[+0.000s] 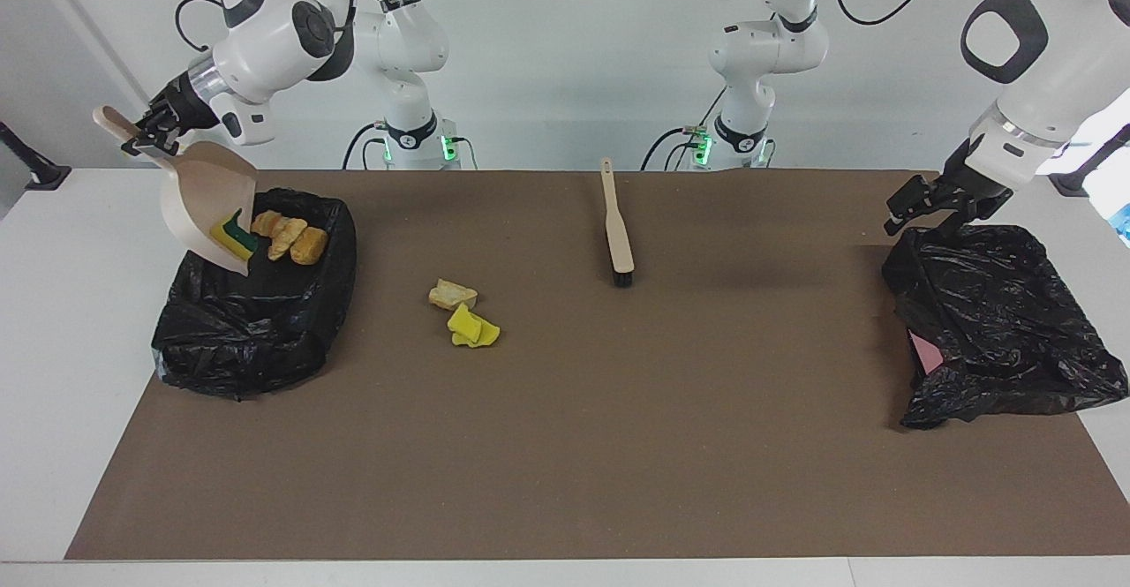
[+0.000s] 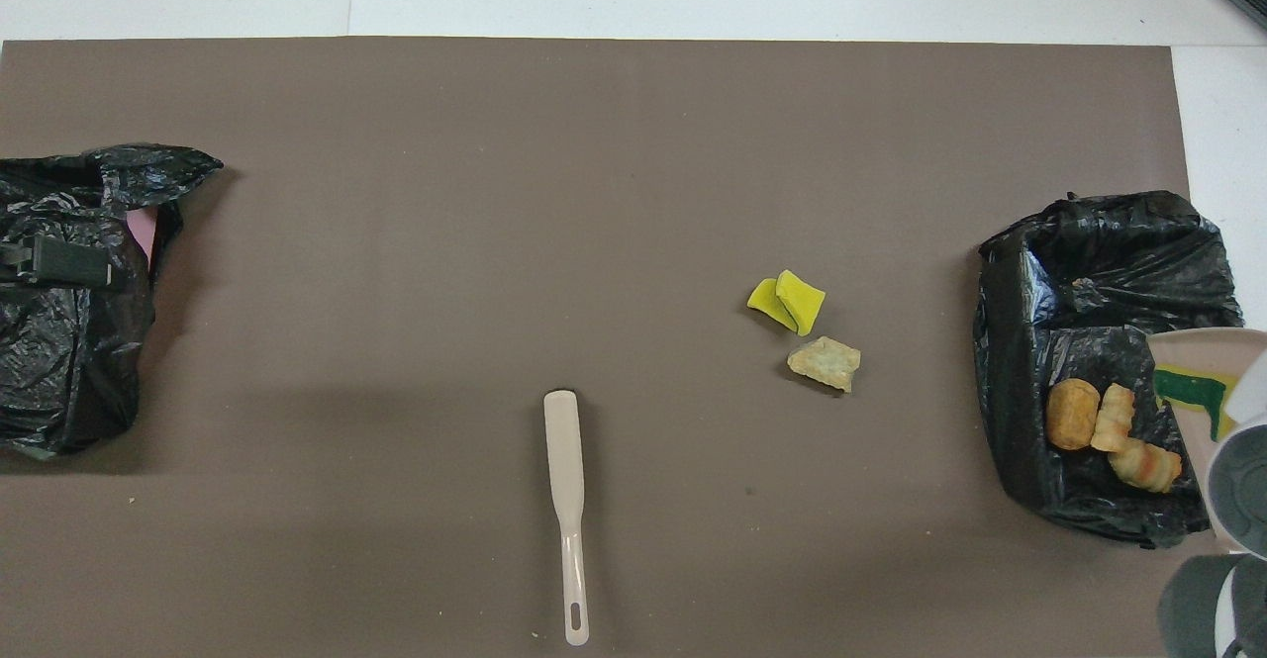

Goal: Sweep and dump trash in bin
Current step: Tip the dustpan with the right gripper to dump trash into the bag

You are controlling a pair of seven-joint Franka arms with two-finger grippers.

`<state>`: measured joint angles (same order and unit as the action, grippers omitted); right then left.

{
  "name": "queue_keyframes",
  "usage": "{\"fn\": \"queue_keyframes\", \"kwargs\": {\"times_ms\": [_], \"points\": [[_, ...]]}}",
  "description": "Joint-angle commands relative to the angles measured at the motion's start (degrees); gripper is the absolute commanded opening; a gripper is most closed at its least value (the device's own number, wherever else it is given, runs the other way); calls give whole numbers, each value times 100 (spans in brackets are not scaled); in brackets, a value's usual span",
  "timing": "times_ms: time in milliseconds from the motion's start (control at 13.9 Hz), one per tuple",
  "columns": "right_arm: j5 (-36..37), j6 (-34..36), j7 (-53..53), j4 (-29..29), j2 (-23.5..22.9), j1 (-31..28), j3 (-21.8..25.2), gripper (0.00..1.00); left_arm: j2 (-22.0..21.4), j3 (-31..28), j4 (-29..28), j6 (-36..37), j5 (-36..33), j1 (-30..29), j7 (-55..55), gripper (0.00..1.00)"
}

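The dustpan [image 1: 207, 207], gripped by the right tool [image 1: 146, 132], was tilted mouth-down over the bin [image 1: 256, 304]; the sponge [image 1: 231, 234] apparently sat at its lip. The left tool [image 1: 927, 203] was held open.

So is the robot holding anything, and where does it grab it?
The right gripper holds the dustpan by its handle, tipped over the bin. The left gripper holds nothing.

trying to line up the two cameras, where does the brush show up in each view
Facing view: the brush lies on the brown mat, upper middle, bristle end pointing away from the robots.
Overhead view: the brush sits low in the picture near the middle, handle toward the robots.
Shared landmark: the loose trash on the mat, yellow sponge pieces and a tan lump, lies toward the right arm's end from the brush in both views.
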<state>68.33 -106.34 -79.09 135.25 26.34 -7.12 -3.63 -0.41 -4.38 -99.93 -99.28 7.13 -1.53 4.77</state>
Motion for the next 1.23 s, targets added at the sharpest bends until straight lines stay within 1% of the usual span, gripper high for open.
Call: {"fn": "queue_keyframes", "kwargs": {"times_ms": [0,72,216,289,361,433,577,721,794,938,1010,1154], "points": [[259,255,184,343,406,325,-42,0,76,121,333,277,-80,108,-415,100],[294,28,-130,440,450,316,-7,0,76,165,438,399,-193,117,-415,100],[444,-500,-999,441,407,133,37,0,76,384,685,655,-631,205,-389,100],[331,-493,-1012,423,363,44,98,0,76,394,703,716,-720,249,-380,100],[69,-519,-986,423,328,-17,229,0,59,429,703,708,-721,310,-371,100],[40,-589,-960,423,319,-35,283,0,41,429,755,725,-721,320,-371,100],[511,-459,-531,379,319,43,231,0,-29,490,730,717,-704,355,-354,100],[541,-344,-354,371,328,52,196,0,-47,500,721,743,-704,372,-371,100],[532,-335,-318,275,380,52,196,0,-81,500,712,848,-704,372,-389,100],[218,-186,-301,-6,556,44,230,0,-108,500,694,866,-669,346,-371,100],[-150,93,-274,-207,565,44,239,0,-108,491,694,840,-669,346,-389,100],[-958,341,-256,-647,565,52,196,0,-108,491,694,840,-669,285,-406,100]]}}
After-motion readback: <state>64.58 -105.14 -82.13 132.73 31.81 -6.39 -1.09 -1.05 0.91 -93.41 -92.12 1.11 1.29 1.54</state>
